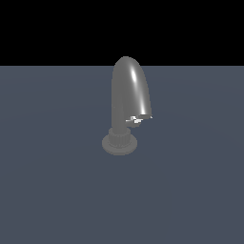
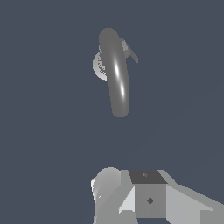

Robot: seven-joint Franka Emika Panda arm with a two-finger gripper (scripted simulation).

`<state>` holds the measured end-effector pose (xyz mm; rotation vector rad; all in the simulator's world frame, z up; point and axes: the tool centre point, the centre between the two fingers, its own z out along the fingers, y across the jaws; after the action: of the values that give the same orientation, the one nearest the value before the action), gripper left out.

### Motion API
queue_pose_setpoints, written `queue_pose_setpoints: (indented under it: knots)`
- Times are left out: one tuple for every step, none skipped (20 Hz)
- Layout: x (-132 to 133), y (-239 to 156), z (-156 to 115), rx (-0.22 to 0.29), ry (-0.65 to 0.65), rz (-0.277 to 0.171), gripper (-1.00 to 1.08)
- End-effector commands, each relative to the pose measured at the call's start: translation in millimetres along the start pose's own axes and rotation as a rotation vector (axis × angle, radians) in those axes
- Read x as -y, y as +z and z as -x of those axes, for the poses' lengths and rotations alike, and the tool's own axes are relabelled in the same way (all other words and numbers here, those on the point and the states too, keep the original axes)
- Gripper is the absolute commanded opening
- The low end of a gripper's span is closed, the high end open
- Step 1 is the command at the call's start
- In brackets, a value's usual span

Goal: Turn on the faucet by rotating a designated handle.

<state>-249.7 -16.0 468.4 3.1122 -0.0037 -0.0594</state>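
Observation:
The faucet (image 1: 128,95) is a dark grey glossy arch on a ribbed collar and a round flat base (image 1: 119,147), standing on the grey-blue floor in the middle of the exterior view. The handle (image 1: 138,119), a small pale silver lever, sticks out at the arch's lower end, toward the exterior view's right. The wrist view looks down on the faucet (image 2: 117,74), with the handle (image 2: 130,51) jutting from its side. My gripper (image 2: 138,192) shows only as grey blocks at the frame's edge, well apart from the faucet and touching nothing. Its jaws are not clear. No arm appears in the exterior view.
A flat grey-blue floor (image 1: 57,190) spreads around the faucet on all sides. Beyond its far edge the background is black.

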Motion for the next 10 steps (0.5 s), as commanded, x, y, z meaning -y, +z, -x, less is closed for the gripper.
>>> queue_pose_setpoints:
  knots:
    - [0.0,0.0,0.0,0.0,0.0,0.0,-1.0]
    - [0.2,-0.1,0.1,0.0,0.0,0.0,-1.0]
    - [0.1,0.0,-0.4,0.002,0.001,-0.001,-1.0]
    - [0.3,0.0,-1.0,0.004,0.003,-0.001,-1.0]
    - [0.5,0.0,-1.7,0.006,0.005,-0.002,-1.0]
    - [0.8,0.0,-2.7,0.01,0.008,-0.003,-1.0]
    - [1.2,0.0,-3.9,0.015,0.011,-0.005,-1.0]
    - [1.6,0.0,-5.3,0.02,0.015,-0.006,-1.0]
    - [2.0,0.0,-7.0,0.026,0.02,-0.008,-1.0]
    - [2.5,0.0,-8.8,0.033,0.025,-0.011,-1.0]
